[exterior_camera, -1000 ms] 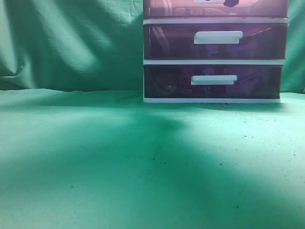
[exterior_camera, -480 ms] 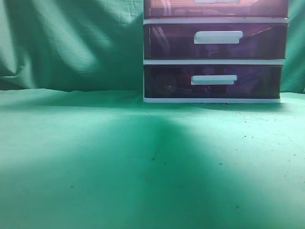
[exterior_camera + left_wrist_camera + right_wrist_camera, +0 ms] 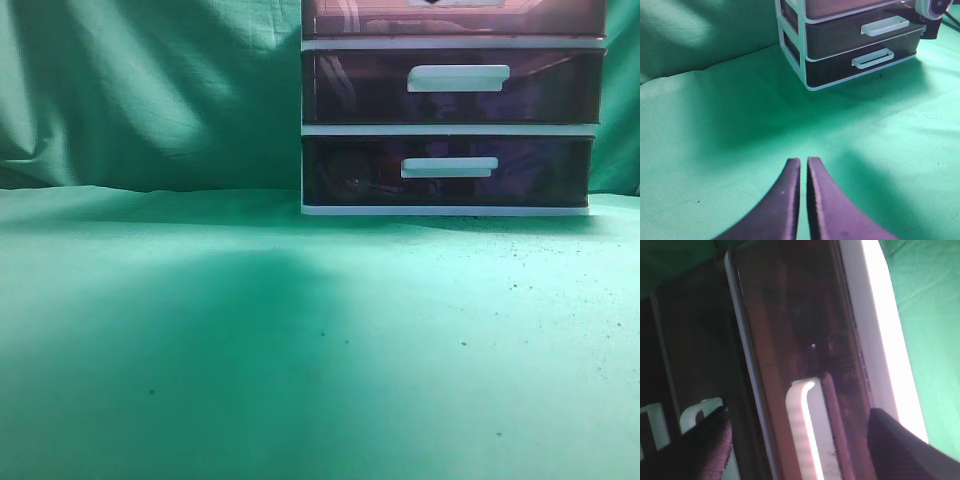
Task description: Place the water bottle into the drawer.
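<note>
The top drawer (image 3: 350,15) is a dark purple-red plastic front with a white bar handle, cut off by the upper edge of the exterior view. It looks pushed in, flush with the two below. It also shows in the left wrist view (image 3: 832,6). In the right wrist view the drawer front (image 3: 790,330) takes up the middle of the frame. My right gripper (image 3: 800,442) is open, with one finger on each side of the white handle (image 3: 807,435), not touching it. My left gripper (image 3: 803,162) is shut and empty above the green cloth. No water bottle shows in any view.
The white-framed drawer unit (image 3: 450,210) stands at the back right on the green cloth (image 3: 250,340). Its middle drawer (image 3: 350,85) and bottom drawer (image 3: 350,170) are shut. A green cloth backdrop (image 3: 150,90) hangs behind. The right arm (image 3: 931,10) shows in the left wrist view.
The dark gripper tip by the top drawer's handle left the exterior view, and only a small dark bit shows there now. The shadow on the cloth has moved left.
</note>
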You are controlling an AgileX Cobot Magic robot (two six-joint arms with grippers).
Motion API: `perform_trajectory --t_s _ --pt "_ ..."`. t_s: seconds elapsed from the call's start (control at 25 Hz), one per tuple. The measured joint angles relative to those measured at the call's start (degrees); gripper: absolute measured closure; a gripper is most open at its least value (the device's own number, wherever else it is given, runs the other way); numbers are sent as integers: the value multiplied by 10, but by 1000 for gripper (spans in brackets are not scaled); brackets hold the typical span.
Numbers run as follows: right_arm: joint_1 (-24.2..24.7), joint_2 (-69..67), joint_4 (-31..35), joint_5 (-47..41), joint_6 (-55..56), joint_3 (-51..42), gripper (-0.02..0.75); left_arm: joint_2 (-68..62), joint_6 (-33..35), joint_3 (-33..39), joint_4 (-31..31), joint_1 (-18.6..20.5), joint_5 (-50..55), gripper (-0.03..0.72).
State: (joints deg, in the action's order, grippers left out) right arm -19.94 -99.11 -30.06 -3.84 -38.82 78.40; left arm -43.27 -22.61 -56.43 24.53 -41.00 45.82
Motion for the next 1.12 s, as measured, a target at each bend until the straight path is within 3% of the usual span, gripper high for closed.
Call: perform_trajectory --t_s 0.2,0.28,0.4,0.52,0.68,0.88,1.12 --pt "-37 70 5 -109 53 0 231 0 0 0 0 0 0 688" --pt "-60 105 8 -195 91 1 362 2 0 0 -2 0 -1 688" --pt "-97 156 15 -307 144 1 620 12 0 0 -14 0 -11 688" --pt "-120 203 23 -402 222 1 738 69 0 39 -43 0 -63 688" --pt "-124 282 85 -465 294 1 738 168 0 121 -72 0 -111 688" --pt "-124 385 233 -482 255 -11 738 299 0 228 -94 0 -136 688" --pt "-124 514 386 -463 193 -132 738 436 0 328 -121 0 -163 688"
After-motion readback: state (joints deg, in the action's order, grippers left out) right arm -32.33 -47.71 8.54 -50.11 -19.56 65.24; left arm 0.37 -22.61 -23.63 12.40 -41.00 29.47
